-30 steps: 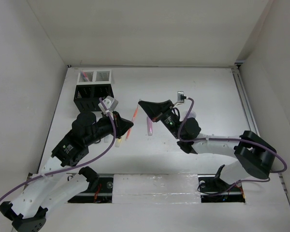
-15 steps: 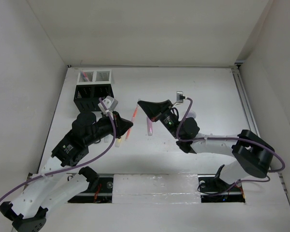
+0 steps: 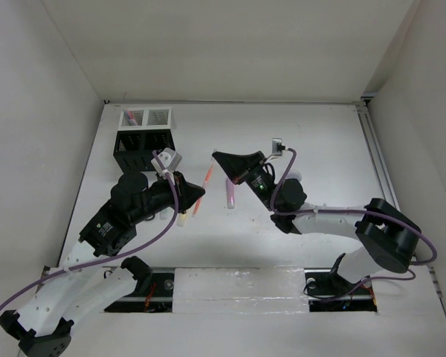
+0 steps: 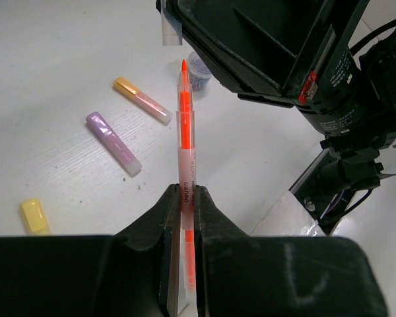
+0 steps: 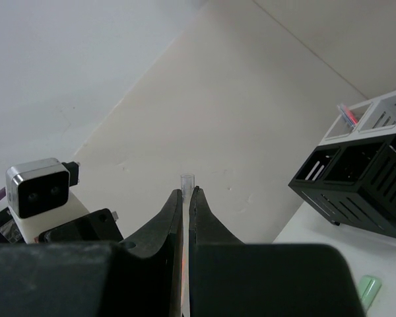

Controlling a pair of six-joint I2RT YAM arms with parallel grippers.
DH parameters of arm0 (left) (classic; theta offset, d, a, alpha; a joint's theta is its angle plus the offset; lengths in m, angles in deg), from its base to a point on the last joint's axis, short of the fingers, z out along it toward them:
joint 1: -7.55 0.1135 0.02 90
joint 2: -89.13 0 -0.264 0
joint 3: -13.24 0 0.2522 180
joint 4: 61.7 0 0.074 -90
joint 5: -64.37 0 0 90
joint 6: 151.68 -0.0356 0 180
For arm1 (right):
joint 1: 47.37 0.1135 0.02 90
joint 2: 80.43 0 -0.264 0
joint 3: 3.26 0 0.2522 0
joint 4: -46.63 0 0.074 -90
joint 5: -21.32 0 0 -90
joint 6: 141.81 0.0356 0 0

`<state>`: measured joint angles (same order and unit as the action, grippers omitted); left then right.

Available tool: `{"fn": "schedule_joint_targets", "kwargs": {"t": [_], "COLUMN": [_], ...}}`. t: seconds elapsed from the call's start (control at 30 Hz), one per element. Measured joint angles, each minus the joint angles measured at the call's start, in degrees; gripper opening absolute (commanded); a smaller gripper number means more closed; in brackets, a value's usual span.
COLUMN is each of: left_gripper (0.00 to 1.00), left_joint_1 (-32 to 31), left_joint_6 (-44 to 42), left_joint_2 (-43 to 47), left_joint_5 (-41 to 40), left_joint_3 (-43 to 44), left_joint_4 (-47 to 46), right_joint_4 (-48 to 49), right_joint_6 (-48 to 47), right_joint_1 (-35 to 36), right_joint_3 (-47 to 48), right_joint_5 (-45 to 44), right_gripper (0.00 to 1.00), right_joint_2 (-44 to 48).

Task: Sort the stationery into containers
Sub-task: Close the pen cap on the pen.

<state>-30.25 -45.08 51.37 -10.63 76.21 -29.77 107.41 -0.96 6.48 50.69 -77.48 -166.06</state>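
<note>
Orange pen (image 4: 184, 112) clamped by left gripper (image 4: 183, 193), clear wrist-side and from above.

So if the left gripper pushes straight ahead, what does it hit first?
Likely the right gripper: the left gripper and its orange pen aim at it; depth gap unclear.

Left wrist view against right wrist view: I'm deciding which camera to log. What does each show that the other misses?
Only the left wrist view: the orange pen clamped in the left end effector, plus the purple marker, orange-capped marker, yellow marker and round greyish piece. Only the right wrist view: the black organiser, the white organiser holding a pink pen, and the green marker. Both: what looks like one thin clear piece pinched at the right end effector's tip.
</note>
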Motion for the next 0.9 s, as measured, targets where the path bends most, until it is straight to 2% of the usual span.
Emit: {"fn": "schedule_joint_targets", "kwargs": {"t": [0.9], "left_gripper": [0.0], "left_joint_1": [0.0], "left_joint_6": [0.33], "left_joint_2": [0.0], "left_joint_5": [-1.73], "left_joint_3": [0.0], "left_joint_4": [0.0], "right_joint_4": [0.0], "right_joint_6": [2.73], "right_joint_1": [-0.5], "right_joint_3": [0.35], "right_joint_5": [0.55], "right_gripper": [0.0], "right_joint_2": [-0.72]}}
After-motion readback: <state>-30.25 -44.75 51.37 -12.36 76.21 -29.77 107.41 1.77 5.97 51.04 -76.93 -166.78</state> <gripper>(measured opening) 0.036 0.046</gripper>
